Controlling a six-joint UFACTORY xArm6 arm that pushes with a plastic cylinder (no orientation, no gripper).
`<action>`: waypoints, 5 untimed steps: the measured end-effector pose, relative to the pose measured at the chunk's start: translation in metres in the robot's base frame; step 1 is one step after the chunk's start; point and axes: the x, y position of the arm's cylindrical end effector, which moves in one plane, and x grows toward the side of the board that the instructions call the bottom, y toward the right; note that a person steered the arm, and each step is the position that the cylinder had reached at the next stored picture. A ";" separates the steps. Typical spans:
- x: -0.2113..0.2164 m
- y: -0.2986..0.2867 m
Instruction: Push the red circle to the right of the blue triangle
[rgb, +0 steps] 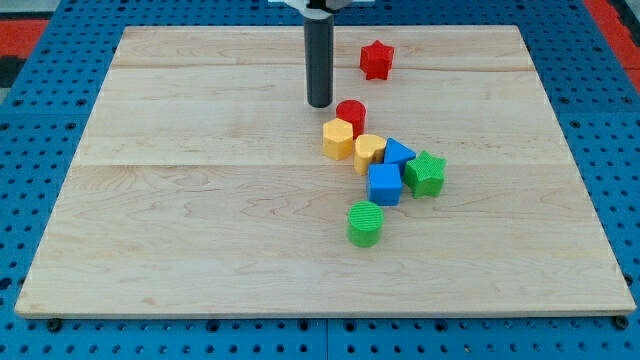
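Note:
The red circle (351, 114) stands near the board's middle, touching the top of a yellow block (338, 139). The blue triangle (398, 153) lies lower right of it, wedged between a yellow heart (369, 152), a blue cube (384, 185) and a green star (425, 173). My tip (319, 104) rests on the board just left of the red circle, a small gap apart from it.
A red star (377, 60) sits near the view's top, right of the rod. A green circle (365, 223) stands alone below the cluster. The wooden board (180, 220) lies on a blue pegboard table.

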 end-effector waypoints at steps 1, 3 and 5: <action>0.006 0.001; 0.024 0.027; 0.036 0.081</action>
